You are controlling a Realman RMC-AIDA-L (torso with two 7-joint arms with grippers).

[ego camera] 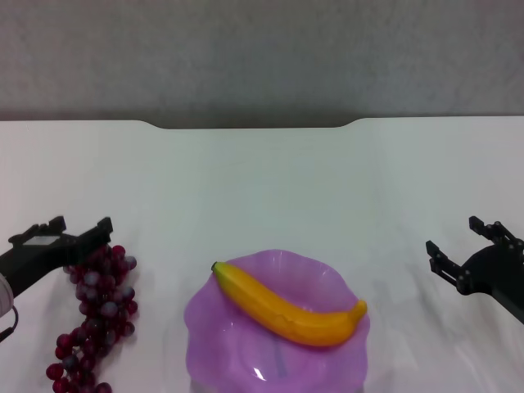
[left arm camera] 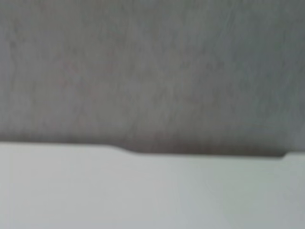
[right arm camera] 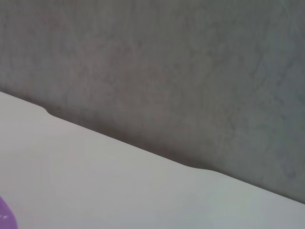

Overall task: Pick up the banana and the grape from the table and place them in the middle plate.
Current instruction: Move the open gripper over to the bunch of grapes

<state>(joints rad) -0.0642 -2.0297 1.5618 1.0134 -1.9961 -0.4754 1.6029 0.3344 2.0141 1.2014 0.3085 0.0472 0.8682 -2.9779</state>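
The yellow banana (ego camera: 291, 308) lies across the translucent purple plate (ego camera: 214, 332) at the near middle of the white table (ego camera: 262, 188). The dark red-purple grape bunch (ego camera: 97, 319) lies on the table at the near left. My left gripper (ego camera: 80, 231) is open, hovering well above the bunch. My right gripper (ego camera: 461, 243) is open and empty at the right, well clear of the plate. A sliver of the plate's rim (right arm camera: 5, 215) shows in the right wrist view.
The table's notched far edge (ego camera: 250, 124) meets a grey wall behind. The wrist views show mostly the tabletop (left arm camera: 152, 191) and the wall.
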